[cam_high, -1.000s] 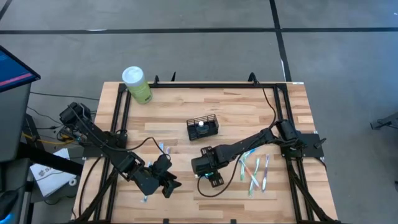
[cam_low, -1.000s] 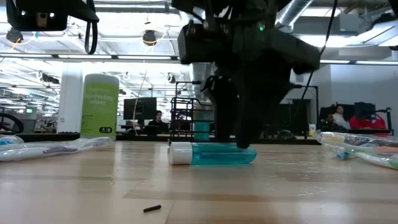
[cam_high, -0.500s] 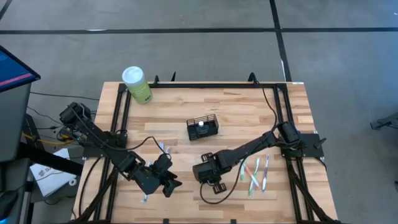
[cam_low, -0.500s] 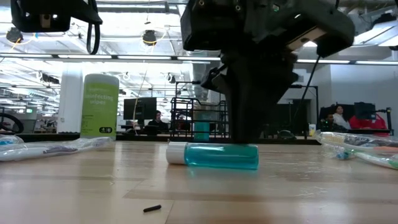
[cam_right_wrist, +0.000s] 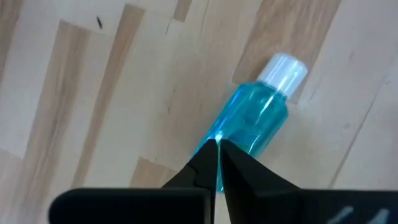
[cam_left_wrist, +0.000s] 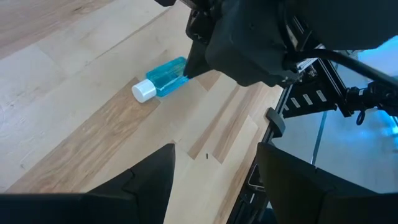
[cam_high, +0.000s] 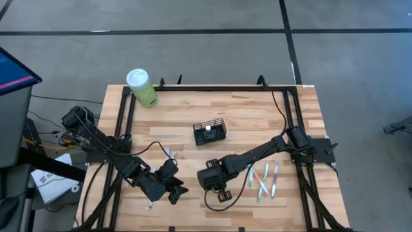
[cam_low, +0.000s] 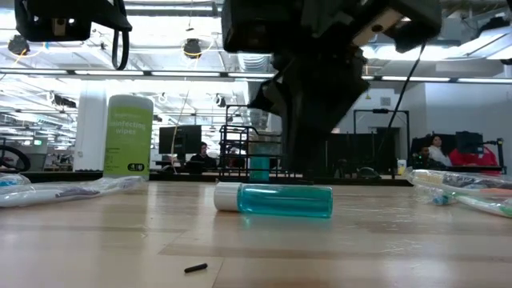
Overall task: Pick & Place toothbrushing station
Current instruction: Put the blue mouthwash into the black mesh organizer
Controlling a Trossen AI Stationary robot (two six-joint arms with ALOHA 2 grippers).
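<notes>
Taking the black wire-mesh toothbrushing station (cam_high: 210, 132) as the landmark: it stands upright near the middle of the wooden table (cam_high: 180, 113), slightly toward the far edge, with a small white-topped item inside it, and neither gripper touches it. In the low view it shows as a dark wire frame (cam_low: 240, 148) behind the arm.

Far left of the station, at the table's far left corner, stands a green wipes canister (cam_high: 142, 87) with a white lid. Left of the station and nearer the front edge, the left gripper (cam_high: 175, 191) hovers high over the table with its fingers (cam_left_wrist: 149, 180) spread apart and nothing between them. Wrapped toothbrushes (cam_high: 169, 154) lie between that gripper and the station.

Just in front of the station, toward the table's front edge, the right gripper (cam_high: 221, 192) hangs above a small blue bottle (cam_right_wrist: 249, 127) with a white cap, which lies on its side on the wood. Its fingertips (cam_right_wrist: 208, 163) are pressed together to a point over the bottle's base end and grasp nothing; the low view shows the bottle (cam_low: 276, 199) resting flat on the table.

Right of the station and toward the front, several toothbrushes (cam_high: 264, 178) lie side by side beside the right arm.
</notes>
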